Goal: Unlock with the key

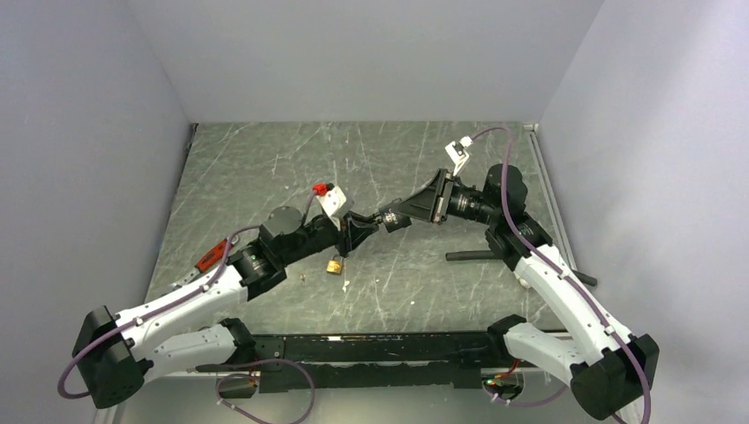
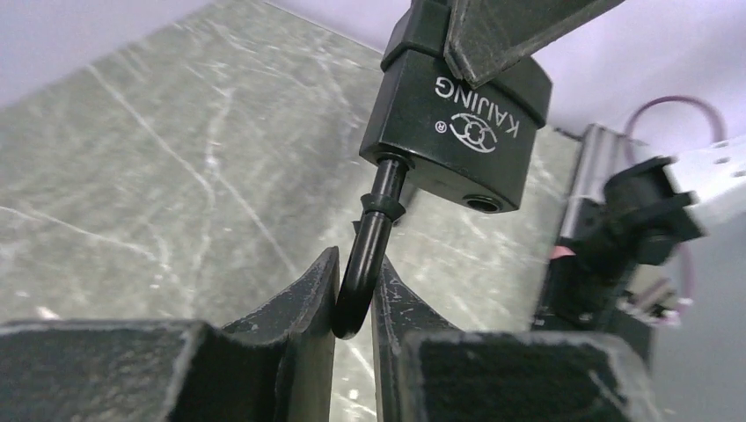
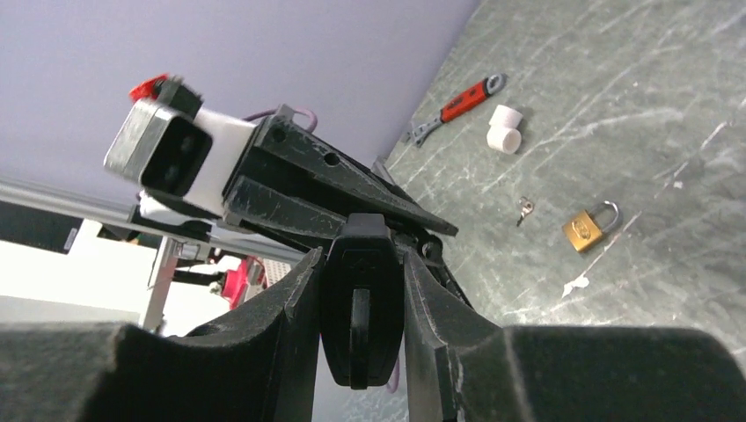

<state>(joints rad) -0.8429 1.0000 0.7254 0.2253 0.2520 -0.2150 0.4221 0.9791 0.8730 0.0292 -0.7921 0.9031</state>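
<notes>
Nearest my bases, the key (image 3: 525,208) lay loose on the bench (image 1: 265,159), just beside the brass padlock (image 3: 591,227) and held by neither arm.

Beyond them, my 2 arms met over mid-bench with the black padlock (image 2: 457,123) lifted between them. My left end effector (image 2: 354,272) was clamped on the bend of the shackle (image 2: 374,233), a finger pressed to either side of the bar. Farther out, my right end effector (image 3: 359,257) was clamped on the padlock's body, 1 finger on each flat face.

Only 1 leg of the shackle sat in the body. The socket (image 2: 480,204) for the other leg showed as an empty hole, so I judged the lock already sprung. The step in hand looked to be drawing the shackle out to prove it.

To do that well, I judged the right arm should hold the body fixed while the left pulled straight along the seated leg. Any twist risked the round bar slipping between the fingers. The free leg should also stay turned away from its socket, so a nudge could not snap it home.

Had the shackle resisted, the key would have needed fetching. Lying flat and so small, it would have called for a careful pinch at its head.
</notes>
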